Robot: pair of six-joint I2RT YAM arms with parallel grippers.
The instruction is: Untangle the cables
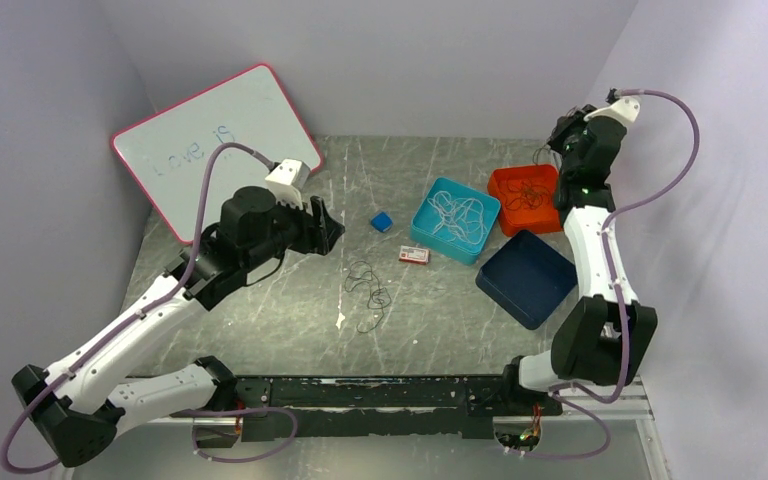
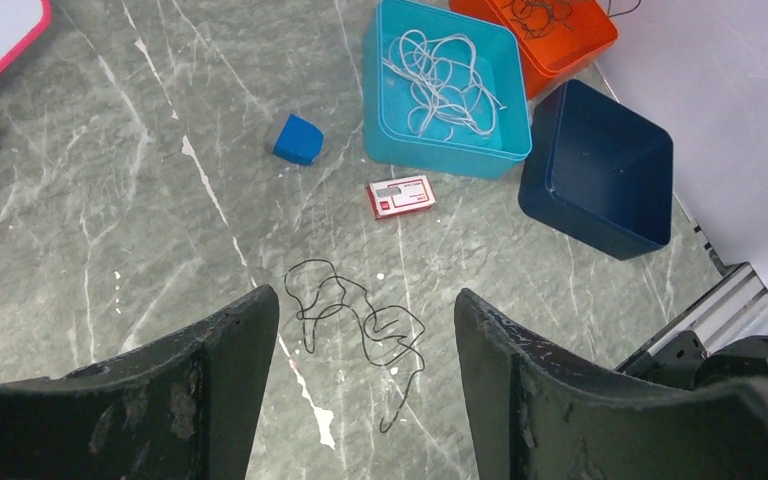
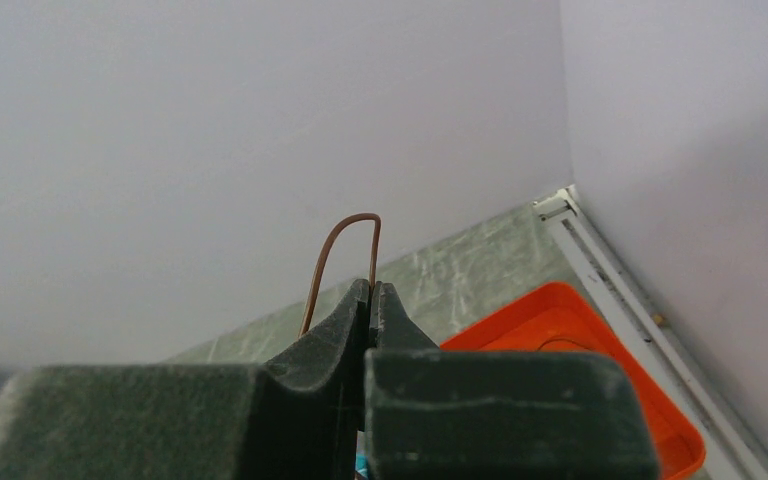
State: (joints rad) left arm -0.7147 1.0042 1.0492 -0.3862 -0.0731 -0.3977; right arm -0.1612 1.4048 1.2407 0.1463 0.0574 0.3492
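The left pincer (image 2: 365,300) hangs spread above the grey marbled surface (image 2: 110,200). Directly below the gap between its fingers, a thin black cable (image 2: 385,335) lies in loose loops near the middle of the surface; just beyond it sits a small red and white card (image 2: 401,195), and further off to the left a blue block (image 2: 297,139).

The right pincer (image 3: 370,300) is pressed together on a brown cable (image 3: 345,245); a narrow loop of it stands up above the fingertips. In the top view this arm is raised over the orange tray (image 1: 530,215) at the far right, where more dark cables (image 2: 545,12) lie coiled.

The teal tray (image 1: 422,215), just left of the orange one, holds a heap of white cables (image 2: 445,85); the dark blue tray (image 2: 600,170) stands just beside both, nearer the arms. A red-framed whiteboard (image 1: 210,140) leans against the left wall.
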